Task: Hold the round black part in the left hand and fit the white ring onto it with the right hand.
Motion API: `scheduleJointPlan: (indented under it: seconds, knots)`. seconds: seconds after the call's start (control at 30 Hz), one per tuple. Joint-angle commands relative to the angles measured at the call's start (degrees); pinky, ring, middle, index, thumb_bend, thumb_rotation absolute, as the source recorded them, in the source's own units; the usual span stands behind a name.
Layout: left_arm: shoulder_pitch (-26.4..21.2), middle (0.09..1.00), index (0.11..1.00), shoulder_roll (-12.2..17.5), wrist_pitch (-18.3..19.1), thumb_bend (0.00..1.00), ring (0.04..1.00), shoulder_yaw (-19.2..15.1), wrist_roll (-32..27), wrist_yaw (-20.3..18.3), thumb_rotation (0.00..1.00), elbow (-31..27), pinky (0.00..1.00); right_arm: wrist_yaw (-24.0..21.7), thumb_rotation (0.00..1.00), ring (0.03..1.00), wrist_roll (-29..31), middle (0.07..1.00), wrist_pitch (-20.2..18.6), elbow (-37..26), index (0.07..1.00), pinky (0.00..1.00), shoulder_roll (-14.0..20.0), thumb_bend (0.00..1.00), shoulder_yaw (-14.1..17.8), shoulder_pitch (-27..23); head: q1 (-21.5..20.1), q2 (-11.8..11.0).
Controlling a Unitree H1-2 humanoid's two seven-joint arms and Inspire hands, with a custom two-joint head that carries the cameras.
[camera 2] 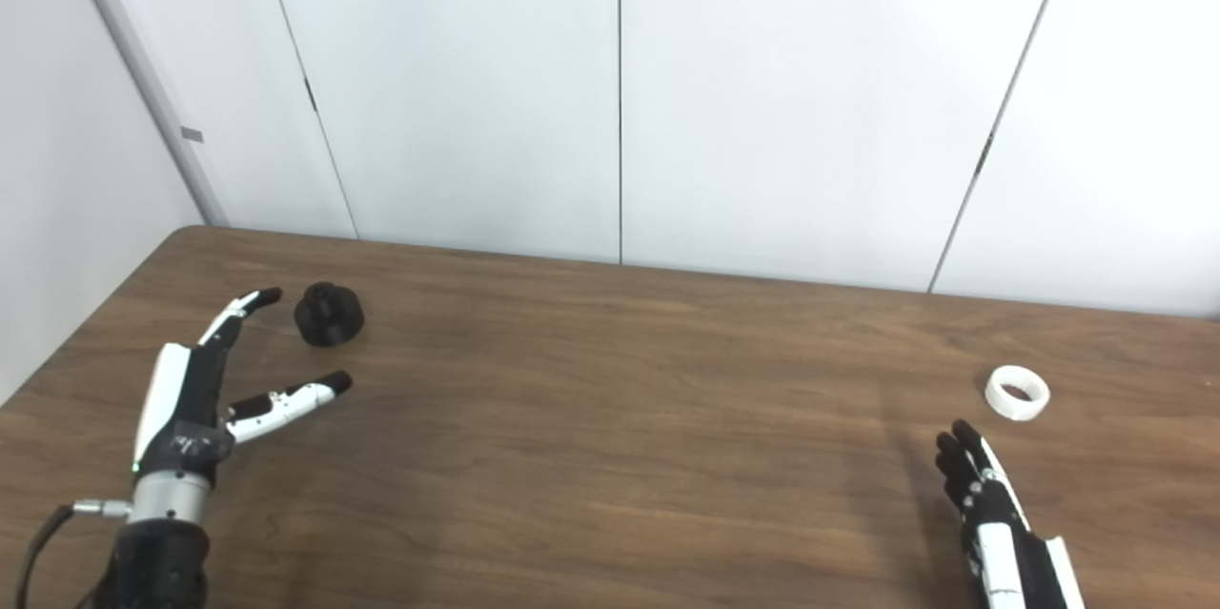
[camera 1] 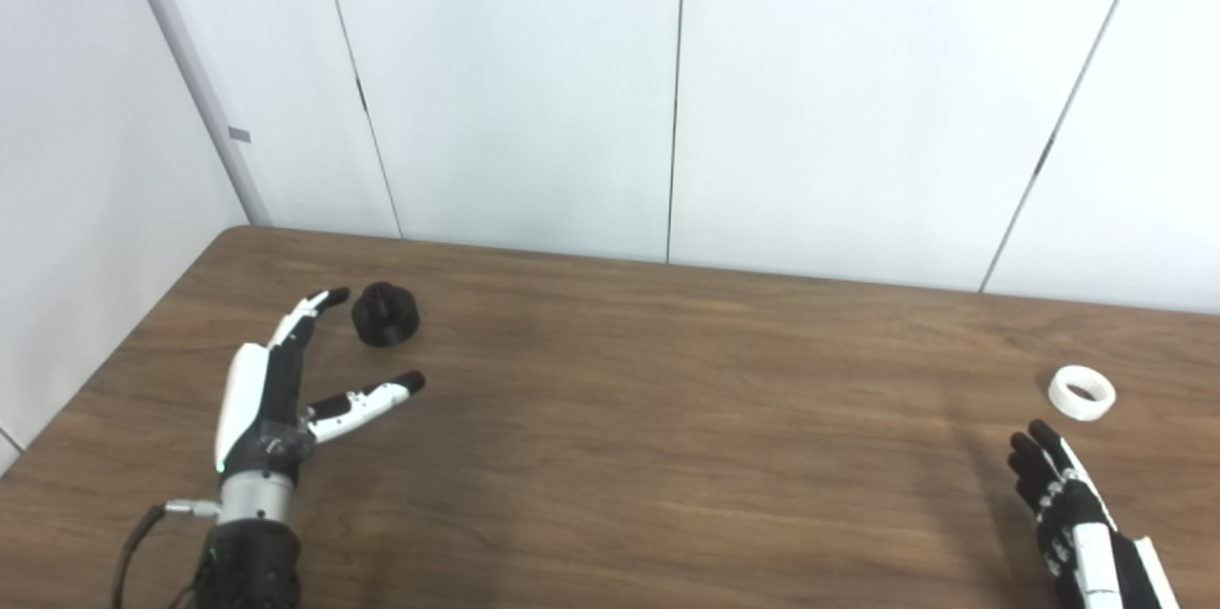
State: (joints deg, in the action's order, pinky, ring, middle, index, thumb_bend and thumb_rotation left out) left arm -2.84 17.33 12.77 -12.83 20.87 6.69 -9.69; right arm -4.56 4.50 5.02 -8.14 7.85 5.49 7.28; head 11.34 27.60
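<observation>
The black part (camera 1: 385,314) sits on the desk (camera 1: 667,418) at the far left, resting flat with a narrower hub pointing up. Nothing touches it. The left robot hand (camera 1: 286,390) lies just near of it and a little to its left, fingers spread: the long fingers reach up along the part's left side, with the tip close beside it but apart, and the thumb (camera 1: 376,395) juts out to the right, near of the part. So the hand is wide apart and holds nothing, framing the part without closing on it.

The white ring (camera 1: 1082,393) lies flat on the desk at the right, well apart from the black part. The right robot hand (camera 2: 991,514) comes in at the near right corner, its dark fingertips pointing toward the ring but stopping short of it. Its fingers look extended and it holds nothing; the palm is partly cut off by the picture's edge.

By my reading, the task is at its first step: both hands are in the approach, and neither pick is made. The next move for the left hand calls for going a little farther and rightward so the part sits between fingers and thumb, then closing on its wide body and leaving the hub free. The right hand must reach farther to the ring and pinch its rim.
</observation>
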Motion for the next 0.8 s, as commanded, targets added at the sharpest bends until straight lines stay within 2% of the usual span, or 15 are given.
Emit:
scheduleJointPlan:
  seconds: [0.0, 0.2, 0.3, 0.43, 0.63, 0.77]
  knots:
    - [-2.7, 0.950, 0.865, 2.3, -0.3, 0.90, 0.990, -0.6, 1.9, 1.4, 0.29, 0.4, 1.00, 0.4, 0.97, 0.932, 0.1, 0.922, 1.2, 1.8, 0.931, 0.97, -1.0, 0.51, -0.2, 1.9, 0.0, 0.1]
    - [-6.4, 0.935, 0.850, 4.5, 1.3, 0.91, 0.987, -0.6, 4.4, 2.9, 0.27, 5.1, 0.99, 0.0, 0.95, 0.925, 0.9, 0.920, 1.8, 2.1, 0.928, 0.95, -1.3, 0.51, -0.3, 1.7, -0.1, 0.2]
    - [-8.2, 0.938, 0.850, 5.7, 0.9, 0.92, 0.994, -0.3, 4.7, 3.3, 0.29, 8.5, 0.99, 0.3, 0.96, 0.930, 0.4, 0.920, 1.8, 2.2, 0.931, 0.95, -1.4, 0.51, -0.3, 1.7, -0.2, 0.2]
    - [-10.4, 0.947, 0.856, 7.2, 2.7, 0.92, 1.000, 1.1, 5.8, 2.7, 0.32, 11.8, 1.00, 0.3, 0.96, 0.936, 0.3, 0.920, 1.8, 2.3, 0.932, 0.95, -1.4, 0.51, -0.4, 1.6, -0.3, 0.2]
    - [-12.9, 0.954, 0.871, 7.6, 3.8, 0.93, 1.000, 3.2, 6.1, 3.1, 0.34, 15.2, 1.00, 0.4, 0.97, 0.927, 0.0, 0.912, 1.3, 1.9, 0.928, 0.93, -1.6, 0.52, -0.5, 1.8, -0.6, 0.3]
    - [-14.8, 0.954, 0.865, 8.0, 4.3, 0.94, 1.000, 4.5, 5.9, 3.0, 0.33, 18.0, 1.00, 0.5, 0.99, 0.939, -0.6, 0.920, 0.9, 1.6, 0.933, 0.97, -1.5, 0.54, -0.6, 2.0, -0.7, 0.3]
